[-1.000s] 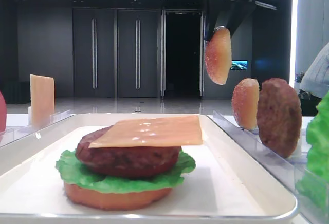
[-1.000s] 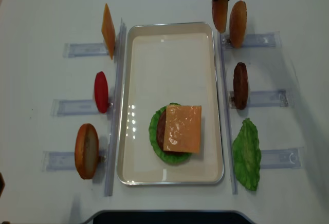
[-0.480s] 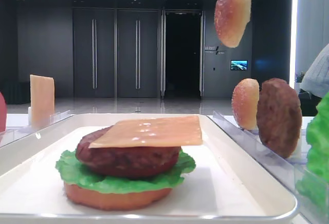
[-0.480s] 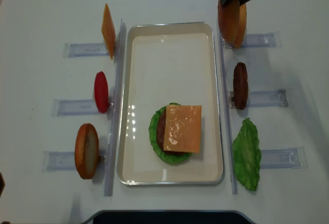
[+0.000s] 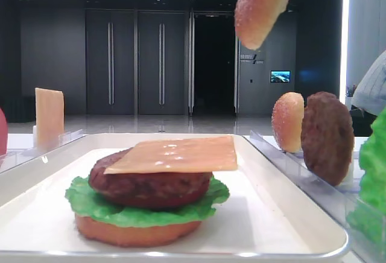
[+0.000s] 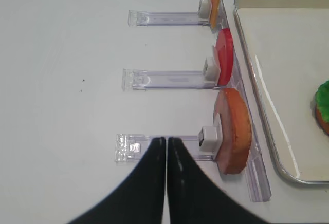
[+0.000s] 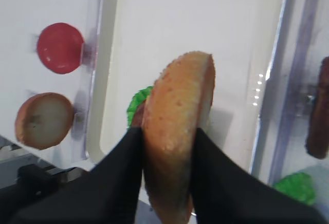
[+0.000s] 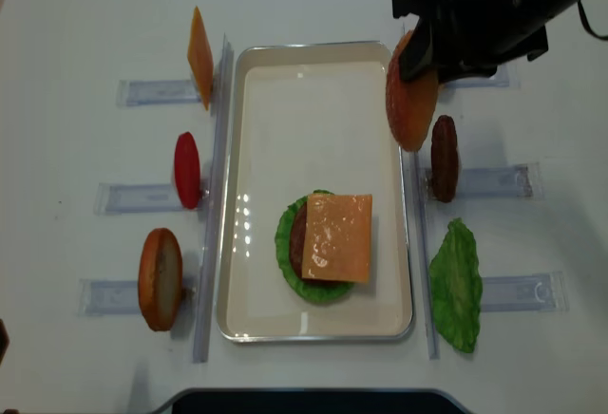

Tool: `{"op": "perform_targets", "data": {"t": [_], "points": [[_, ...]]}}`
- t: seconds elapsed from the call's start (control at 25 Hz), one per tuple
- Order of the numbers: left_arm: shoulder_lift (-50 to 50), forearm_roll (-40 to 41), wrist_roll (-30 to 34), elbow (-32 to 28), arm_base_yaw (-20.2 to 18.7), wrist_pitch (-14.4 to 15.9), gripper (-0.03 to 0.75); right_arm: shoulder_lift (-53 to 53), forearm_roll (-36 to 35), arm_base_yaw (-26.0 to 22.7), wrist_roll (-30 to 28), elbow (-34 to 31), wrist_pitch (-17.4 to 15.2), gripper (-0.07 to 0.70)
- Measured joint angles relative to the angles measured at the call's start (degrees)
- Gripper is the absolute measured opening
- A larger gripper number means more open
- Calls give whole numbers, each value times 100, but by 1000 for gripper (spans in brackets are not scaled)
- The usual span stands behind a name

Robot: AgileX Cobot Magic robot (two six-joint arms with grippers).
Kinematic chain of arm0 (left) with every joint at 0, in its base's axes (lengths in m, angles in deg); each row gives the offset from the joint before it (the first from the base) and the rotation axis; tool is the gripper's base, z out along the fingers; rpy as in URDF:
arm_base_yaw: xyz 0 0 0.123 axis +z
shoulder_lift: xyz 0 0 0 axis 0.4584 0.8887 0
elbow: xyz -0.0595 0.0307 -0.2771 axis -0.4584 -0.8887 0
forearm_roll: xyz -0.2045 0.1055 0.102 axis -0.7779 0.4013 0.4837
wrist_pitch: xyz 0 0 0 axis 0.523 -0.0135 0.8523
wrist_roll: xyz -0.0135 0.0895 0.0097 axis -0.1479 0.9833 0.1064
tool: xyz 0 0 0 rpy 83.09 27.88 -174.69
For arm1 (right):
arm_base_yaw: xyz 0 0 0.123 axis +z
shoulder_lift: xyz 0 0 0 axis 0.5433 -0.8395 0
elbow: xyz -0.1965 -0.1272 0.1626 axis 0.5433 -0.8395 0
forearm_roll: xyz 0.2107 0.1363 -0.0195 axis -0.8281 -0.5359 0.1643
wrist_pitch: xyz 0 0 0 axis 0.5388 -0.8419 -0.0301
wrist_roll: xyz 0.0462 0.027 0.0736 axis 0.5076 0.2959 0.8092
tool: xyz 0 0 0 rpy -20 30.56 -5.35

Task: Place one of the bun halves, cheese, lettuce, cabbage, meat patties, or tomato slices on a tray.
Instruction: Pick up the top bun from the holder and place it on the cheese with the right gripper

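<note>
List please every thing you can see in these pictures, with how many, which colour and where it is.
tray: 1, white, middle of the table
burger stack: 1, orange bottom bun, green lettuce, brown patty, orange cheese on top; near end of the tray
held bun top: 1, golden-brown, in the air over the tray's right rim
bun on rack: 1, golden-brown, right of the tray, far end
meat patty: 1, dark brown, on edge in the right middle rack
lettuce leaf: 1, green, right near rack
cheese slice: 1, orange, left far rack
tomato slice: 1, red, left middle rack
bun half: 1, orange-brown, left near rack
clear racks: 6, three each side
right gripper: black, shut on the held bun top
left gripper: black, shut, holding nothing, off to the left of the left near rack
</note>
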Motion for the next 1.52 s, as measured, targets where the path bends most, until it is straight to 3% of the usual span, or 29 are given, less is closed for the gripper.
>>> {"op": "perform_targets", "data": {"t": [0.36,0.68,1.04,1.52], "points": [[0,0,0,0,0,0,-1,320,-2242,128,-1834,-1252,569,228],[0,0,0,0,0,0,-1,284,-2572,771,-2176,-1483,1061,223],[0,0,0,0,0,0,-1,-309,-3584,855,-3156,-1515,1070,223],[0,0,2,0,0,0,-1,-1047,-4216,855,-3792,-1515,976,223]]}}
